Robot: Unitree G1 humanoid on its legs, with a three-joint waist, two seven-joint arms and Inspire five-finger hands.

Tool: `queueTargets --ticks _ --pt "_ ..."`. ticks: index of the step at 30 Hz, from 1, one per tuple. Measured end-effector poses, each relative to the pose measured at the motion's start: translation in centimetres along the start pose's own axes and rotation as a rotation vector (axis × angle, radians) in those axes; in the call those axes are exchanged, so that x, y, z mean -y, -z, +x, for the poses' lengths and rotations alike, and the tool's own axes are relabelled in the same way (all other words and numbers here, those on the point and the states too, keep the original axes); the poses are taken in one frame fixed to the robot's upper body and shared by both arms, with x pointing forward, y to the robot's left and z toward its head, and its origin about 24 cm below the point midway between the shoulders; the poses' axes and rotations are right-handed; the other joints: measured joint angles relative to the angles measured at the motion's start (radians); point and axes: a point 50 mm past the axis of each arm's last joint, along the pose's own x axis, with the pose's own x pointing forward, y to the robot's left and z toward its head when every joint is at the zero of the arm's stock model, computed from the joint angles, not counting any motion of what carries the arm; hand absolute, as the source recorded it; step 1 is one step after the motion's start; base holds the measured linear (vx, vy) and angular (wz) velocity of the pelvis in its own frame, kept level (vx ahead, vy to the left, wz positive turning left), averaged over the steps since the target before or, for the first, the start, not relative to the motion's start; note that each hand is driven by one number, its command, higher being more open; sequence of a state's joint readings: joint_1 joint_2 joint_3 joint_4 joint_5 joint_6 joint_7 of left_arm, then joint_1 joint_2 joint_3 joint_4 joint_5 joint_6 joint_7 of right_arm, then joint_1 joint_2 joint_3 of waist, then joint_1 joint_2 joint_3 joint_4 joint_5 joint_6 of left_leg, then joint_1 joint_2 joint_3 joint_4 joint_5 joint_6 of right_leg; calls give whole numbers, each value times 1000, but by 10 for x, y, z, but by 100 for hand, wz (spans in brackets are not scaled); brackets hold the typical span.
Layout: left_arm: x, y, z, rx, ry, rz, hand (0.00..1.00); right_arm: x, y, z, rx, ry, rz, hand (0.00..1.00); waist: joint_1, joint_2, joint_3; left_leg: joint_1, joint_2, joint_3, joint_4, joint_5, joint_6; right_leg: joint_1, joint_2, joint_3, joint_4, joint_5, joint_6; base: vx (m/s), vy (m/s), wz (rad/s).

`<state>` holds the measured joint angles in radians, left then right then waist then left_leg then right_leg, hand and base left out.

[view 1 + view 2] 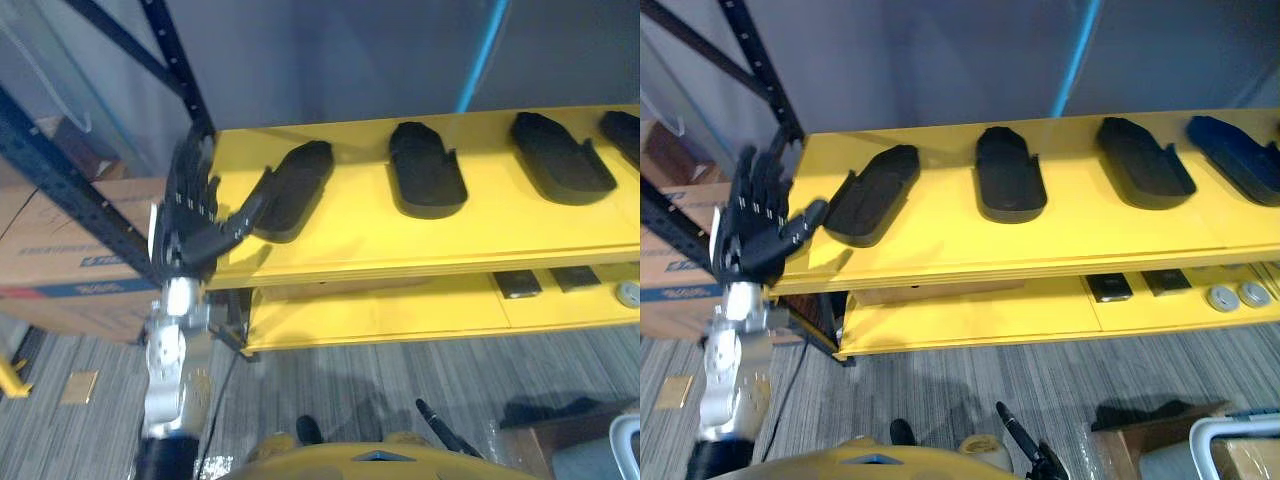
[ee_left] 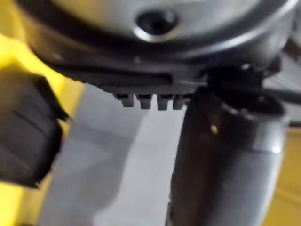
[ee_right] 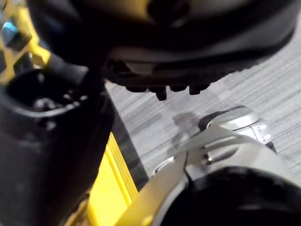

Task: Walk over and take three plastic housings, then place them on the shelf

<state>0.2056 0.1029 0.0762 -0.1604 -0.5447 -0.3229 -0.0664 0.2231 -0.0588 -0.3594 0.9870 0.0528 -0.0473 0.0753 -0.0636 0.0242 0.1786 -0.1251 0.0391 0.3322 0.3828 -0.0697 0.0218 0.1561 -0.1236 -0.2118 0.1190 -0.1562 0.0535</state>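
Scene is reading as a warehouse or factory stockroom. A yellow shelf (image 1: 1040, 245) is sitting in a rack with dark perforated steel uprights (image 1: 177, 68). Black housings (image 1: 1010, 175) are lying in a row on it, spaced apart. Small parts (image 1: 1108, 288) are lying on the lower shelf (image 1: 970, 315). Cardboard boxes (image 1: 50, 245) are sitting beside the rack at the left. Grey striped floor (image 1: 940, 390) is running underneath, with a plain grey wall (image 1: 940, 60) standing behind.

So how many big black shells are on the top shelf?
4 on the top shelf: left housing by the left robot hand, second housing, third housing, right housing at the view's edge. More may be hidden beyond.
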Motion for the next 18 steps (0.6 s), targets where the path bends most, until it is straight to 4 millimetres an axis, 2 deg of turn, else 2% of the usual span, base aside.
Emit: queueTargets --ticks 1,2,3,4,5,6,7,8,9,10,11,12,13,15,16,17,18 --pt "-5 9 -12 -45 -47 -16 100 4 -6 1 11 1 -38 100 34 19 32 -60 28 -62 148 1 -11 23 12 -13 1 -8 -13 -164 12 20" --pt "-11 16 -25 -91 -86 -16 100 10 -8 2 13 19 -39 100 53 18 37 -55 8 -101 141 18 -48 36 -5 -20 1 -11 -22 -164 12 18" --pt "-12 18 -30 -106 -93 -17 100 14 -9 2 16 31 -36 100 58 11 37 -58 8 -102 155 -2 -14 32 -16 -41 1 -7 -19 -130 59 28" --pt "-13 20 -34 -119 -76 -16 100 18 -14 2 34 51 4 100 65 25 38 -62 63 -104 211 -52 23 24 -16 -48 3 -3 -21 -65 71 30" --pt "-14 20 -38 -123 -61 -9 100 22 -21 3 55 69 39 100 61 24 36 -53 122 -121 224 -68 9 10 -26 -43 7 -2 -21 -69 100 20" --pt "-13 19 -39 -120 -53 -3 100 23 -24 4 66 76 40 100 61 19 34 -46 143 -137 221 -69 6 -4 -37 -33 16 -3 -20 -26 105 -4" --pt "-12 19 -42 -115 -45 -2 100 24 -29 4 83 81 37 100 62 7 30 -31 162 -171 197 -57 -5 -37 -63 -13 34 -5 -16 -6 195 -26" --pt "-10 20 -44 -113 -33 -8 100 30 -35 4 112 93 27 100 63 2 24 3 175 -213 128 41 16 -75 -95 11 51 -10 1 11 270 -32" --pt "-8 21 -43 -110 -29 -18 100 39 -40 3 133 116 33 100 60 13 17 46 158 -247 39 127 4 -89 -120 20 48 4 38 40 271 -21" --pt "-8 22 -43 -105 -37 -26 100 40 -40 3 133 121 39 100 52 12 13 45 143 -242 22 127 4 -92 -126 31 55 13 50 66 163 12" --pt "-7 20 -41 -89 -34 -22 100 39 -36 3 120 115 43 100 33 -2 11 34 126 -236 17 127 3 -93 -126 38 45 27 59 104 97 38" --pt "-6 19 -38 -75 -25 -22 100 39 -30 2 103 109 54 100 26 1 12 35 130 -221 13 104 -34 -77 -139 19 28 51 75 97 165 44" --pt "-5 19 -36 -71 -19 -23 100 38 -25 2 92 111 68 100 25 10 12 50 142 -206 -1 76 -71 -66 -135 3 30 54 77 79 227 35" --pt "-1 21 -33 -73 15 -34 100 42 -14 -2 68 145 104 100 19 28 -1 90 157 -136 -58 -2 -98 -63 -135 -30 43 57 82 17 236 30" --pt "6 23 -28 -71 51 -46 100 44 -13 -2 65 168 119 100 16 56 -16 103 157 -96 -98 -48 -130 -65 -139 -43 45 64 94 -8 292 41" --pt "12 22 -21 -60 89 -46 100 45 -16 -2 73 190 132 100 14 61 -19 121 131 -85 -142 -83 -141 -65 -161 -50 46 74 113 -17 315 34" --pt "14 21 -18 -52 106 -39 100 41 -16 -1 74 187 140 100 13 49 -14 128 111 -80 -146 -80 -136 -64 -180 -48 46 83 124 -78 351 7"
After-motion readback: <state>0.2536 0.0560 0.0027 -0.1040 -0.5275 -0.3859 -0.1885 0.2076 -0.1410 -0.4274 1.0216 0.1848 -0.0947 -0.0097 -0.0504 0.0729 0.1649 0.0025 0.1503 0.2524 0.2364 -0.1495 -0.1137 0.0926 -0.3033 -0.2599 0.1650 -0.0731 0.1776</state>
